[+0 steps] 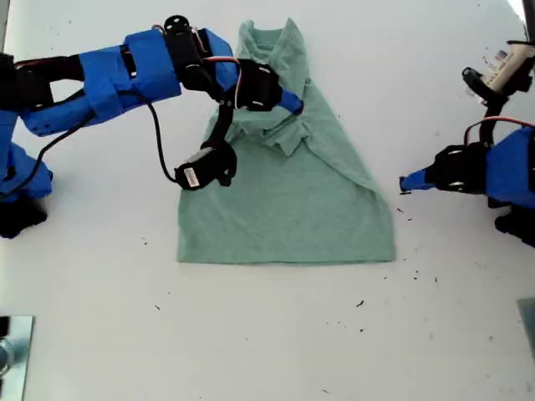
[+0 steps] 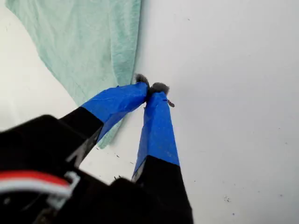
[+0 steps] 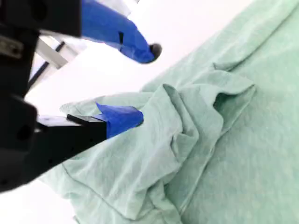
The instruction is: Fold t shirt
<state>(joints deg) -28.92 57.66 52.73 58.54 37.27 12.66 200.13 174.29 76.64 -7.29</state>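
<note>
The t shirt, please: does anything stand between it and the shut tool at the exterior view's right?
Nothing visible does. My first tool, shut and empty, is just beside the t shirt's edge, with only bare white table between them.

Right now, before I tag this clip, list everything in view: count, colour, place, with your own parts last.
t shirt: one, pale sage green, middle of the table, partly folded, its upper part bunched.
table: one, white, under everything, with small dark specks.
metal object: one, silvery, at the exterior view's lower left edge; too cropped to identify.
my second gripper: one, blue-tipped fingers on a blue and black arm from the exterior view's left, open above the bunched upper shirt.
my first gripper: one, blue-tipped, on the arm at the exterior view's right, shut and holding nothing, over bare table beside the shirt's edge.
</note>
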